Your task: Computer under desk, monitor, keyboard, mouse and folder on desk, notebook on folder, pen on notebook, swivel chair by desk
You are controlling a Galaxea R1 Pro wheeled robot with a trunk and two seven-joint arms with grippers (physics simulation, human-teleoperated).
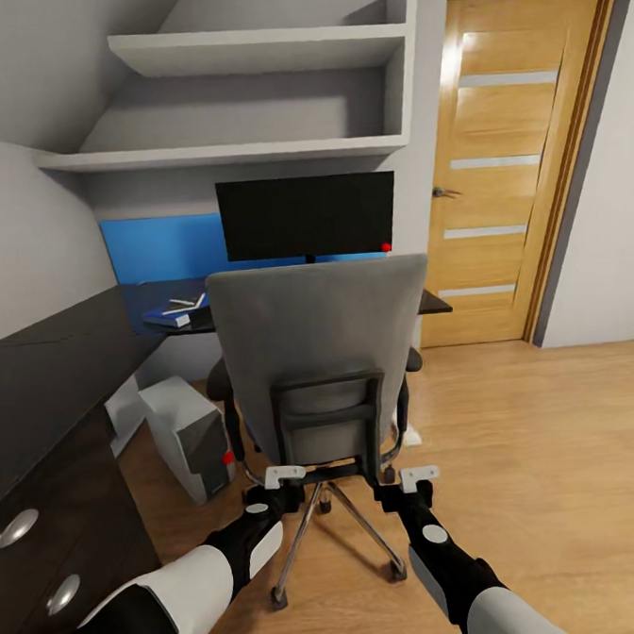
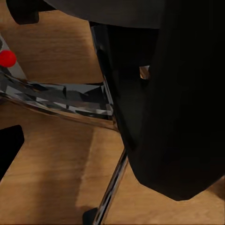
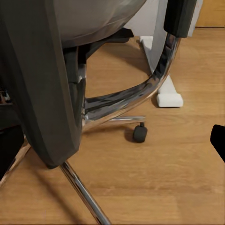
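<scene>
The grey swivel chair (image 1: pixel 322 354) stands with its back to me, right in front of the dark desk (image 1: pixel 64 354). Behind it the black monitor (image 1: pixel 306 216) stands on the desk. A grey computer tower (image 1: pixel 188 438) sits on the floor under the desk. A blue notebook-like thing (image 1: pixel 175 315) lies on the desk to the monitor's left. My left gripper (image 1: pixel 277 485) and right gripper (image 1: pixel 411 485) are both open, low behind the chair on either side of its black back frame (image 3: pixel 42 93). The chair's back hides the seat and the desk in front of the monitor.
A dark drawer cabinet (image 1: pixel 50 553) stands close on my left. A wooden door (image 1: pixel 514 161) is at the back right, with bare wooden floor (image 1: pixel 553 452) before it. Grey shelves (image 1: pixel 245 104) hang above the desk. The chair's chrome legs and castors (image 3: pixel 139 133) spread near my grippers.
</scene>
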